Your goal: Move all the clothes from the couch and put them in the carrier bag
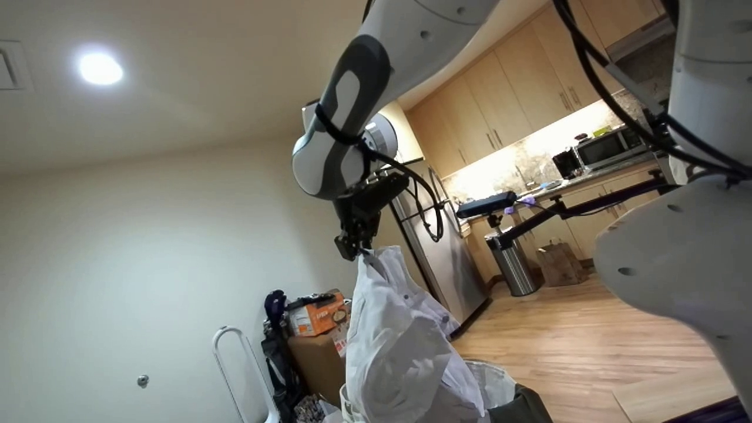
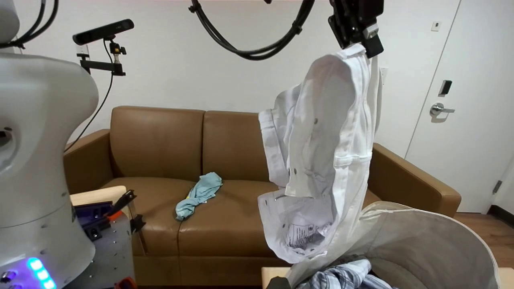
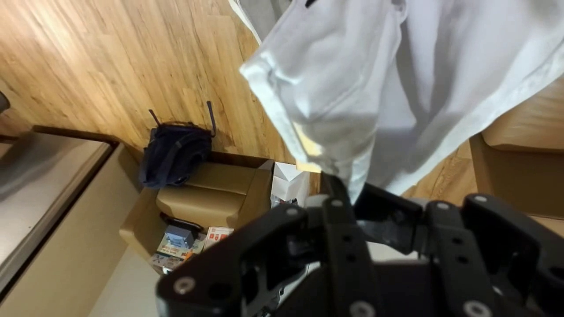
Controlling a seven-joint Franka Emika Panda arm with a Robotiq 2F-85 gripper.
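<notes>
Black two-fingered gripper (image 2: pixel 362 47), high on the right in an exterior view, jaws pinched on the top edge of a white fabric garment (image 2: pixel 353 136) with metal buttons and a printed inner label. Garment hangs in loose folds, lower end at the left side of a wide, round-mouthed soft bag (image 2: pixel 435 241) with pale grey-beige sides, near right. Contact between garment and rim: cannot tell. In the bag, a crumpled blue-grey and white plaid cloth (image 2: pixel 341 276). Far side, a brown leather-look couch (image 2: pixel 156 140); on its seat, left of the garment, a twisted pale blue cloth (image 2: pixel 199 195) lying aslant. In an exterior view, far right, a cylindrical stainless-steel bin (image 1: pixel 517 270) beside a brown paper bag (image 1: pixel 561 264) on the wood-plank floor (image 1: pixel 576 317).
</notes>
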